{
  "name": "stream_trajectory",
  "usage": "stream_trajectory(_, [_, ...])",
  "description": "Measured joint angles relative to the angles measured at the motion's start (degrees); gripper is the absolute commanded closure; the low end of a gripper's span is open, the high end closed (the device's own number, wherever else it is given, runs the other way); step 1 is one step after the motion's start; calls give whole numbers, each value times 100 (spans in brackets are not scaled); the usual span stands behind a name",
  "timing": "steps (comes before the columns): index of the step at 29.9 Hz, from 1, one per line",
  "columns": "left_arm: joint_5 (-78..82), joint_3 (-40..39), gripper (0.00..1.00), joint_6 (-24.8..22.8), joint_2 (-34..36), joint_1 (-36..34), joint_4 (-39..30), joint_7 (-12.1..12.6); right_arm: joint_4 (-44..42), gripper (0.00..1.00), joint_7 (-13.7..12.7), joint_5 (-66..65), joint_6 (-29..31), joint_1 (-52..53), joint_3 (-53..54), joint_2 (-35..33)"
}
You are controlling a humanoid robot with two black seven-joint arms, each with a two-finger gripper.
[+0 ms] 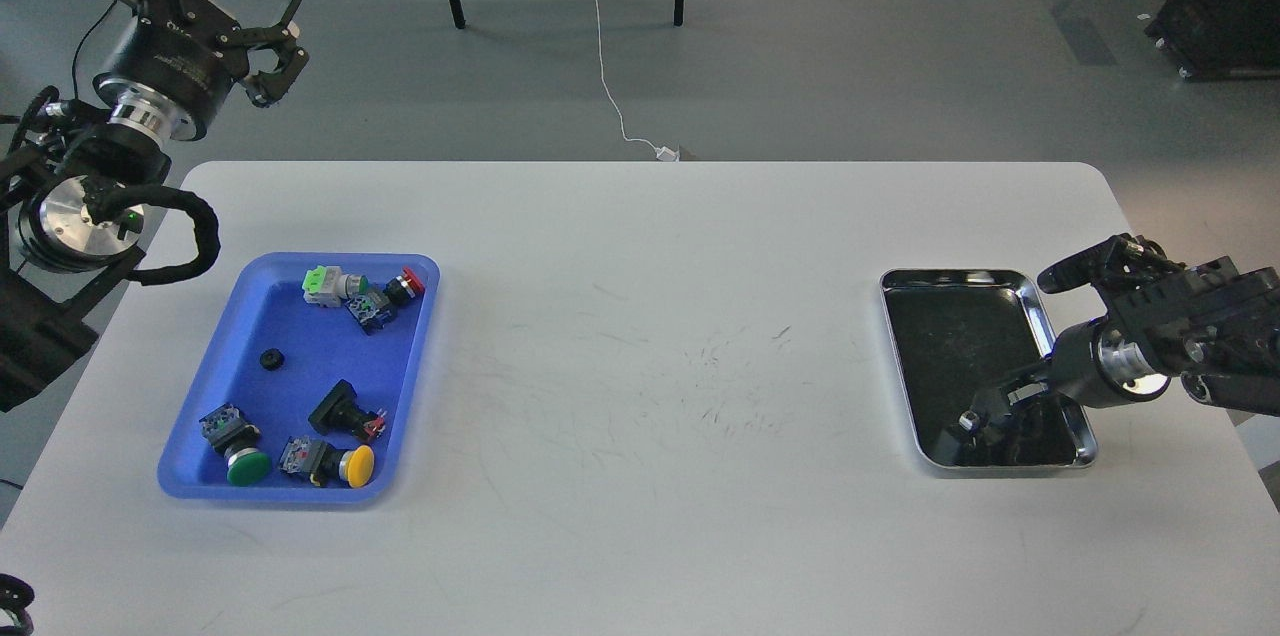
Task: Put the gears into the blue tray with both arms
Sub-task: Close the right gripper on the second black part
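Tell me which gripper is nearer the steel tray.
Right. The right gripper reaches down into the steel tray at its near end; the left gripper is raised far off, beyond the blue tray.

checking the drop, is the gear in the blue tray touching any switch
Apart. The head view shows bare blue floor all round the gear in the blue tray.

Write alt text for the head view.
On a white table, the right gripper reaches down into a steel tray, while the left gripper hangs open beyond the table's far left corner. A blue tray holds push-button switches and one gear.
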Motion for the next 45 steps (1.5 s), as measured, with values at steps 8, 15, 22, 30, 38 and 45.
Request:
stream_trajectory(8, [0,-4,2,-30,14,-2,0,0,147,66,-38,8,-2,34,39,-78])
stream_trajectory(15, [0,5,2,-35,22,-2,0,-1,173,73,-19,10,-2,37,59,-84])
stream_trajectory(22, [0,6,2,-36,36,-2,0,-5,206,86,-15,12,1,31,63,-82])
stream_trajectory(30, [0,-2,2,-36,177,-18,-25,-7,569,84,-37,143,68,398,259,-149])
stream_trajectory(38, [-1,14,2,-33,188,-16,-44,5,1397,84,-123,961,93,1453,482,537])
stream_trajectory(45, [0,23,2,-27,176,-37,-53,37,1299,84,22,1879,-105,1439,580,2068])
